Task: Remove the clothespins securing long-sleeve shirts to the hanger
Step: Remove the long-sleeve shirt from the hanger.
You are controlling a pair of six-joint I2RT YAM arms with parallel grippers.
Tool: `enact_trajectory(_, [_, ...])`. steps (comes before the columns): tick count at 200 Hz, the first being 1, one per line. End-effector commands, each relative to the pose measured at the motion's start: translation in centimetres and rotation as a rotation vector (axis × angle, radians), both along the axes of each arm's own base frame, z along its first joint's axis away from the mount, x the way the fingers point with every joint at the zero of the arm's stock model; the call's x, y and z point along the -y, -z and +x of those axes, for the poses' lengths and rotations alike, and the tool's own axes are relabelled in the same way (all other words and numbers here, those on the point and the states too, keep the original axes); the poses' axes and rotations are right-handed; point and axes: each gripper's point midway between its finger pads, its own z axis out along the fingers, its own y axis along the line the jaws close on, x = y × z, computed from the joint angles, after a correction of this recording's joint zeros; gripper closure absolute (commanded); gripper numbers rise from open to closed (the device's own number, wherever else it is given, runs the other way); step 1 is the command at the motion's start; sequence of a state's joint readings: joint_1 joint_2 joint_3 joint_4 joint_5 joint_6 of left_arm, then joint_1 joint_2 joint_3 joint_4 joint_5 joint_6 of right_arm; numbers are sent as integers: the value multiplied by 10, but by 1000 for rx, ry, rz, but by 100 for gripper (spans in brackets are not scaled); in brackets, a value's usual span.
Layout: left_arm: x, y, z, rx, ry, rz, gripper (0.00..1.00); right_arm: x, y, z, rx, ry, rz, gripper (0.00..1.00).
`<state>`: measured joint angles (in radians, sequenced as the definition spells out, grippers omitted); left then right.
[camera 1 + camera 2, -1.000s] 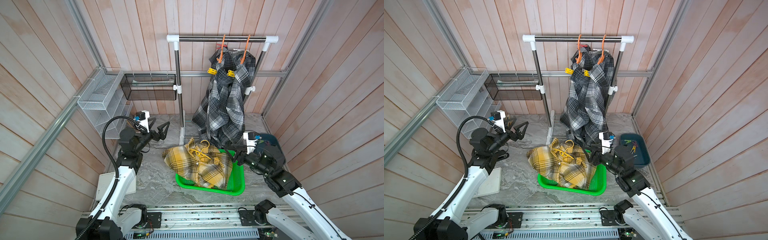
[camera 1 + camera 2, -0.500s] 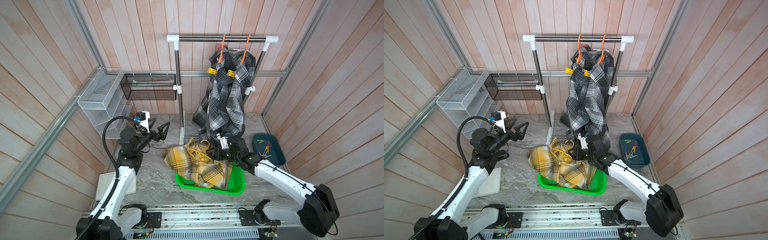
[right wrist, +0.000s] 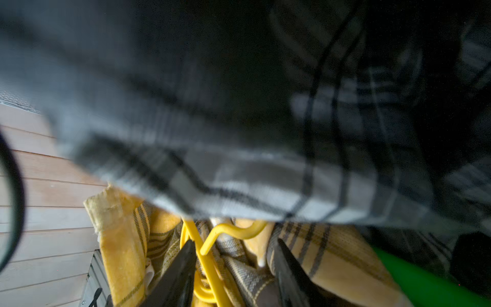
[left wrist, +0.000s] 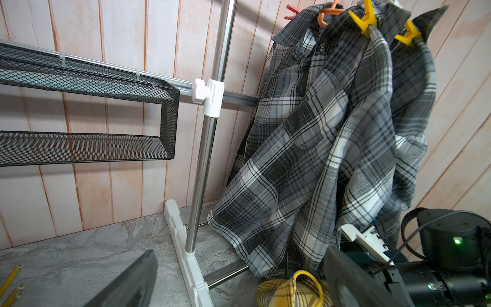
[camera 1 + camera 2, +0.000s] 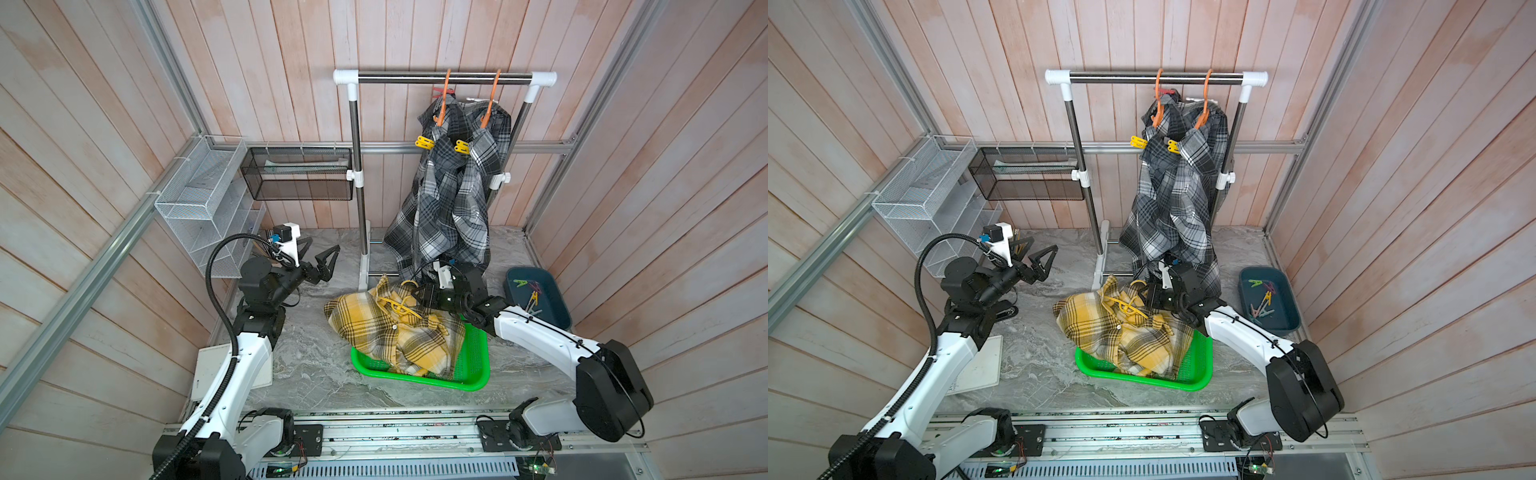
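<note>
- Right arm has left the blue bin (image 5: 559, 309) at the counter's right edge and now sits over the green basket (image 5: 473, 376) at front-centre.
- Right gripper (image 3: 233, 248): jaws are narrowing but still apart, straddling the neck of the yellow hanger (image 3: 210, 255) that lies on the yellow shirt (image 5: 386, 332). Nothing is clamped yet.
- My read: the drop-off at the bin is done, since loose clothespins (image 5: 532, 297) lie inside it. The next pick is on the yellow shirt.
- No pin shows between the fingers. A grey hem covers most of the right wrist view, so I can't tell whether it's lining up on a pin or on the hanger itself.
- Risk: closing here could catch hanger wire or cloth instead of a pin.
- Left gripper (image 5: 323, 245) is unchanged: spread wide, empty, above the counter's left side, well apart from the basket.
- Back edge: 2 grey shirts (image 5: 449, 199) hang from 2 orange hangers (image 5: 445, 99) on the rack (image 5: 399, 76).
- 2 yellow clothespins (image 5: 424, 142) are still clipped at the near shoulders, and 1 red clothespin (image 4: 292, 12) sits by the collar.
- At least 3 pins are left up there, so the job is far from finished.
</note>
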<state>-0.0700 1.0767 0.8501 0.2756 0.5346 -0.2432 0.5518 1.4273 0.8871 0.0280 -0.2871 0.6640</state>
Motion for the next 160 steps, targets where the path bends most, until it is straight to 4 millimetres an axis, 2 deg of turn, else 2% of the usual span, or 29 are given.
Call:
enact_trajectory(1, [-1, 3, -4, 1, 1, 8, 1, -10, -8, 9, 23, -11, 59, 52])
enact_trajectory(51, [-2, 4, -4, 1, 1, 8, 1, -18, 9, 19, -18, -9, 71, 53])
enact_trajectory(73, [-1, 4, -5, 2, 7, 7, 1, -22, 8, 20, -8, -22, 93, 54])
enact_trajectory(89, [-1, 4, -4, 2, 5, 6, 1, -26, 1, 19, 16, -44, 125, 57])
enact_trajectory(107, [-1, 4, -5, 0, 7, 6, 1, -33, -14, 16, 75, -85, 190, 58])
enact_trajectory(160, [-1, 5, -4, -2, 7, 7, 1, -44, -51, -4, 208, -210, 343, 61])
